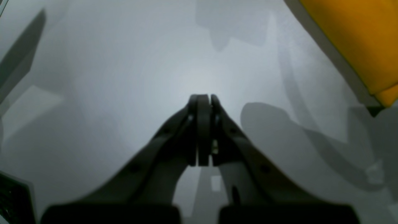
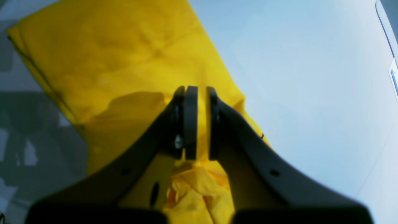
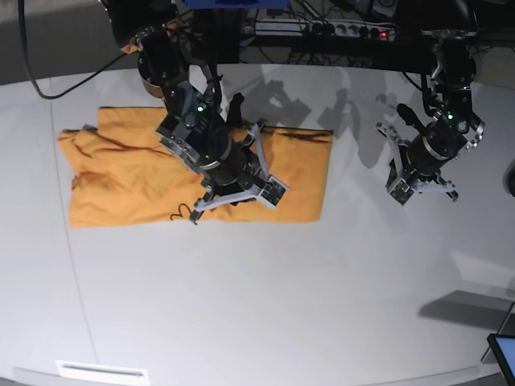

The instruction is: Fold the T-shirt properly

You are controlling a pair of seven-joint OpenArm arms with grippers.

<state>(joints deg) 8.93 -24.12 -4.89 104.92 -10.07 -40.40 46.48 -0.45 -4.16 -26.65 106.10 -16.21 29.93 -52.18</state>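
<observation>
The orange-yellow T-shirt (image 3: 121,185) lies flat on the white table as a wide band, bunched at its left end. In the right wrist view the T-shirt (image 2: 124,56) fills the left half, with a dark loose thread along its edge. My right gripper (image 2: 199,93) hovers over the shirt's middle (image 3: 233,181). Its pads stand a narrow gap apart and no cloth is pinched between them. My left gripper (image 1: 203,99) is shut and empty above bare table, right of the shirt (image 3: 418,169). One corner of the T-shirt (image 1: 357,37) shows at the top right of the left wrist view.
The white table (image 3: 257,305) stretches wide in front of the shirt. A power strip and cables (image 3: 322,28) run along the back edge. A white label strip (image 3: 100,371) sits at the front edge, and a dark screen corner (image 3: 503,354) at the bottom right.
</observation>
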